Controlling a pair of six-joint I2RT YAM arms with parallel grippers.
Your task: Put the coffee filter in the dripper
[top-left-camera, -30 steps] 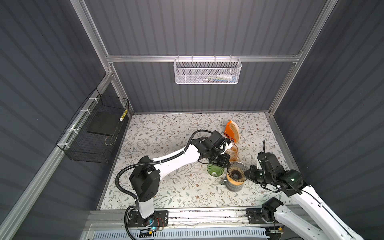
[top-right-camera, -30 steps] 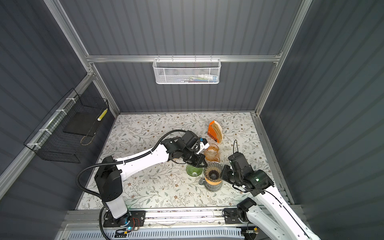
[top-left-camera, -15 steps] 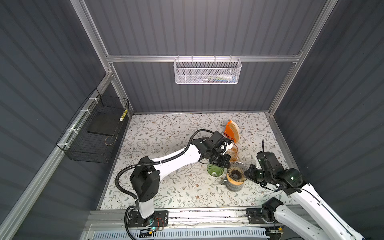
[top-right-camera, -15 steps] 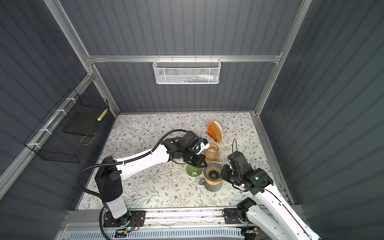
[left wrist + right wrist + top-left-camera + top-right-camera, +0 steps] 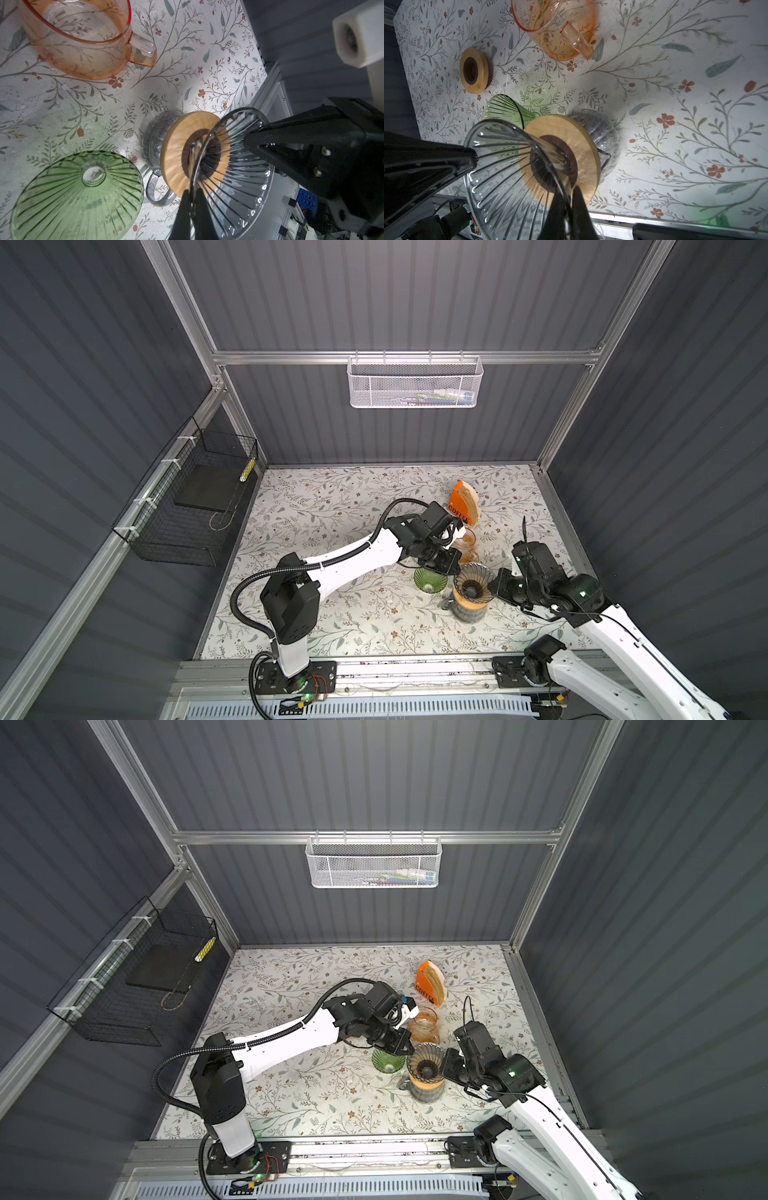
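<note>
A clear ribbed glass dripper (image 5: 473,583) (image 5: 424,1065) sits in a wooden collar (image 5: 176,143) on a grey glass carafe (image 5: 600,128), near the table's front right. My left gripper (image 5: 192,191) (image 5: 455,568) is shut on the dripper's (image 5: 239,180) rim from the left. My right gripper (image 5: 568,191) (image 5: 492,585) is shut on the rim of the dripper (image 5: 508,176) from the opposite side. The coffee filter (image 5: 471,499) (image 5: 438,979) is one of a tan paper stack standing in an orange holder at the back right, away from both grippers.
A green glass dripper (image 5: 430,580) (image 5: 76,195) stands mouth-up just left of the carafe. An orange-tinted glass jug (image 5: 467,541) (image 5: 556,27) stands behind it. A loose wooden ring (image 5: 473,70) lies on the floral table. Wire baskets hang on the left and back walls.
</note>
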